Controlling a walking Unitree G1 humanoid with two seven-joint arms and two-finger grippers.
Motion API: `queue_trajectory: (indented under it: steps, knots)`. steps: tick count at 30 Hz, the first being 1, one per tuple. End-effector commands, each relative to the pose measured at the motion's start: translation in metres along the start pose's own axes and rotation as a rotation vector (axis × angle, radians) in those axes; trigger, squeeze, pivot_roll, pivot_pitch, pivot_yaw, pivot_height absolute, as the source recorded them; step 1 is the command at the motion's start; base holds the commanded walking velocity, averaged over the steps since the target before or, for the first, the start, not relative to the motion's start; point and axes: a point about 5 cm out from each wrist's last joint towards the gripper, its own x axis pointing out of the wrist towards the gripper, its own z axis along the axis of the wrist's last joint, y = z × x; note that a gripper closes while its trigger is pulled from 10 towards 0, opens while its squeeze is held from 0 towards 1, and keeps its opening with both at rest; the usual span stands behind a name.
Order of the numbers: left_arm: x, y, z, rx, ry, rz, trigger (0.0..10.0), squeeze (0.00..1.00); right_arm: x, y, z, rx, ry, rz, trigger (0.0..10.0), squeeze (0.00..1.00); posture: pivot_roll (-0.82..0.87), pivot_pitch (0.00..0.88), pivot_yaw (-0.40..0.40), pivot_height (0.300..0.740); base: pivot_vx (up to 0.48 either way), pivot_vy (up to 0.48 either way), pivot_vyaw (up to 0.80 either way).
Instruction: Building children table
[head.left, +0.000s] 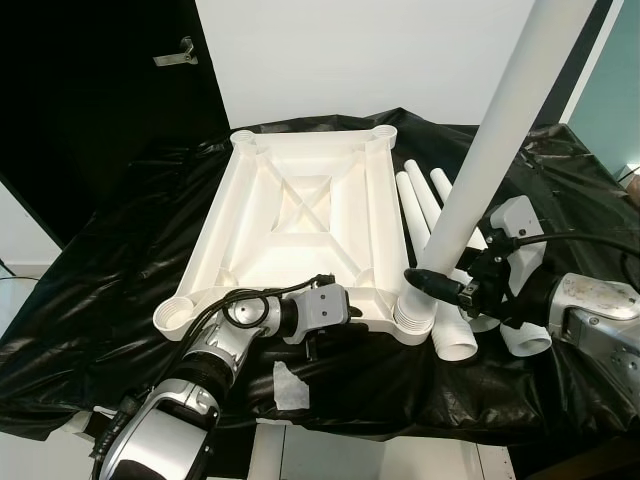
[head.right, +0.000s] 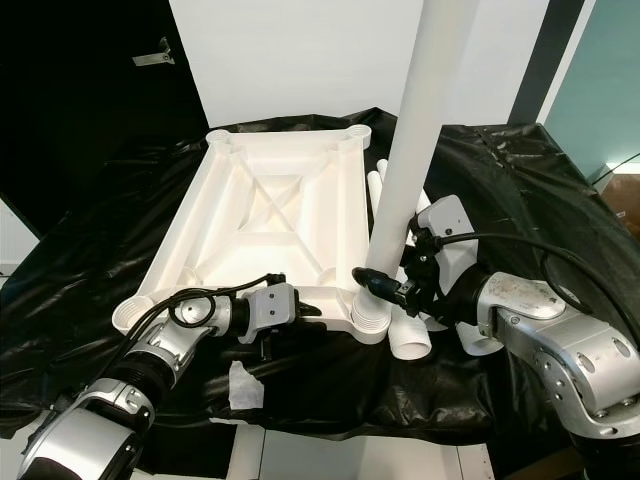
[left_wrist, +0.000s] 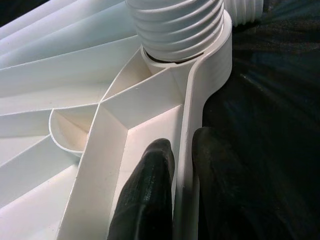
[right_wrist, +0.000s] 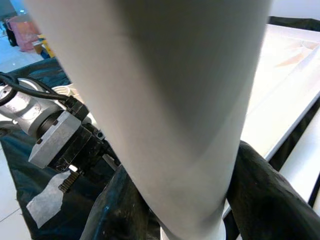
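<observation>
Leg going into near-right corner socket.
Right claw (head.left: 440, 285) grips the leg (head.left: 490, 140) just above its threads, long axis near-upright (leaning right); left claw (head.left: 330, 325) pinches the tabletop (head.left: 300, 215) near rim, inverted on the worktop.

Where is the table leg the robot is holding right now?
The leg stands nearly upright in the tabletop's near right corner socket, gripped low down by the right gripper, beside the spare legs lying to its right.

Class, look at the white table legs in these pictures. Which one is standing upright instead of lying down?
The leg held by the right gripper stands in the tabletop's near right corner socket. The other legs lie flat on the black sheet beside it.
</observation>
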Motion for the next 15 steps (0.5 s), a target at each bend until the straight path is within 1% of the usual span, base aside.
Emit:
queue_trajectory:
  steps: [1,2,3,4,6,7,15]
  knots:
    - [-0.002,-0.016,-0.030,-0.116,0.109,0.068,10.0,0.00,0.001,0.005,-0.028,0.096,0.159,0.066,10.0,0.00,-0.16,0.034,0.034,0.740,0.000,0.000,0.00]
    - [-0.002,-0.016,-0.030,-0.116,0.108,0.068,10.0,0.00,0.001,0.003,-0.026,0.113,0.148,0.065,10.0,0.00,-0.16,0.035,0.033,0.740,0.000,0.000,0.00]
    - [-0.002,-0.016,-0.030,-0.116,0.107,0.067,10.0,0.00,0.002,0.000,-0.023,0.171,0.120,0.059,10.0,0.00,-0.16,0.035,0.032,0.740,0.000,0.000,0.00]
    - [-0.002,-0.016,-0.030,-0.116,0.107,0.067,10.0,0.00,0.002,0.000,-0.023,0.171,0.120,0.059,10.0,0.00,-0.16,0.035,0.032,0.740,0.000,0.000,0.00]
    - [-0.001,-0.017,-0.030,-0.116,0.107,0.067,10.0,0.00,0.005,-0.004,-0.017,0.274,0.069,0.046,10.0,0.00,-0.16,0.037,0.031,0.740,0.000,0.000,0.00]
    - [-0.001,-0.017,-0.030,-0.117,0.107,0.067,10.0,0.00,0.006,-0.004,-0.017,0.302,0.058,0.043,10.0,0.00,-0.16,0.037,0.031,0.740,0.000,0.000,0.00]
    - [-0.001,-0.019,-0.030,-0.120,0.107,0.065,10.0,0.00,0.010,0.000,-0.018,0.312,0.062,0.047,10.0,0.00,-0.16,0.037,0.031,0.740,0.000,0.000,0.00]
